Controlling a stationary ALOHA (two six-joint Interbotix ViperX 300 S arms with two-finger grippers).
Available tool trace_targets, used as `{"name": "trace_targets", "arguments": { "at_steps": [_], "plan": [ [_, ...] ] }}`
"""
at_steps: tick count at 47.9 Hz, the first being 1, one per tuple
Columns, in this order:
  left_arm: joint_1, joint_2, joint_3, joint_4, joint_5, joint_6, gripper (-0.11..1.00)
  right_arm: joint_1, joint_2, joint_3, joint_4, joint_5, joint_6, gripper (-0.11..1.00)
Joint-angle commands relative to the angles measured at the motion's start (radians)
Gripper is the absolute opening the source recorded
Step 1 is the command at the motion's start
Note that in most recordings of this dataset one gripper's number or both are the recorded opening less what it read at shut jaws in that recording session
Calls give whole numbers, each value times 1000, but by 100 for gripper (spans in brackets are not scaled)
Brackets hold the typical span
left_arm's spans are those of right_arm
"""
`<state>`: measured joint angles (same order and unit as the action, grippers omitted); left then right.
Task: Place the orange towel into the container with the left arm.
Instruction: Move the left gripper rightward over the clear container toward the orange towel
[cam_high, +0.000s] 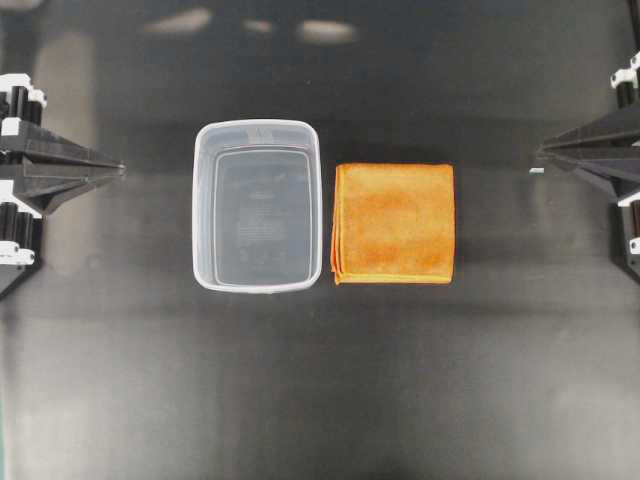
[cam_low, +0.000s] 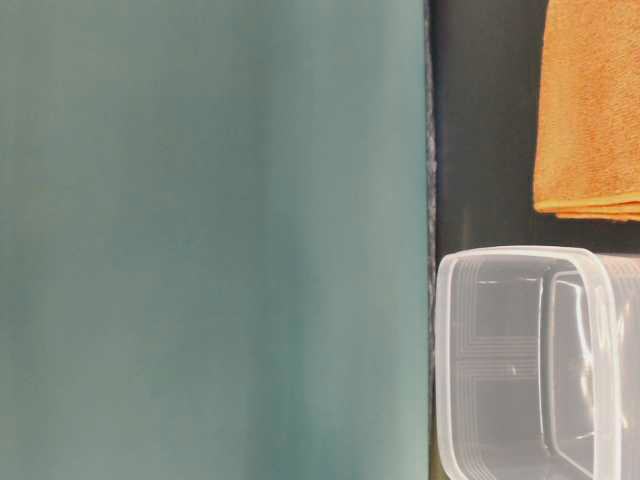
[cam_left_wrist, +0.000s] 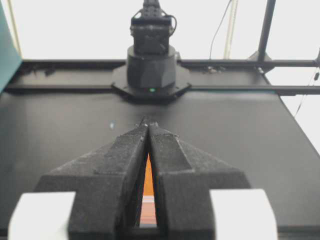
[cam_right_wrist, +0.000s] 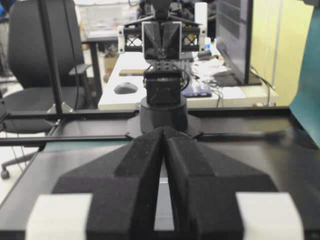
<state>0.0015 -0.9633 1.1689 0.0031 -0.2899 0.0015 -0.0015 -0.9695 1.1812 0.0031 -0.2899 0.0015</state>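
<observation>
On the dark bench (cam_high: 320, 400), near its middle, the orange towel (cam_high: 393, 223) lies folded flat just right of the container (cam_high: 257, 206) — close beside it, with only a narrow gap between them. At the left edge the left gripper (cam_high: 118, 171) rests with jaws pressed together; the right gripper (cam_high: 540, 152) at the right edge — likewise closed, holding nothing.

Fuzzy cloth towel (cam_high: 394, 223), clear glossy plastic container (cam_high: 257, 135), seemingly matt table (cam_high: 320, 400).
</observation>
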Motion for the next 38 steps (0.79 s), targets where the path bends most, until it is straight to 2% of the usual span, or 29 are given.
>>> {"name": "trace_targets", "arguments": {
  "at_steps": [1,5,8,27,33,38],
  "plan": [
    [5,29,-26,41,52,-20,6,2,12,-15,5,-9,8,1],
    [6,54,-63,41,127,-29,3,2,11,-9,12,-8,8,9],
    [5,77,-94,41,184,-34,1,2,12,-9,14,-8,9,0],
    [-3,242,-339,41,491,-18,1,-17,12,-3,15,49,49,1],
    [-3,307,-397,41,551,-23,1,-28,12,-5,15,54,52,13],
    [-3,360,-433,41,578,-23,1,-38,12,-5,18,54,52,39]
  ]
}}
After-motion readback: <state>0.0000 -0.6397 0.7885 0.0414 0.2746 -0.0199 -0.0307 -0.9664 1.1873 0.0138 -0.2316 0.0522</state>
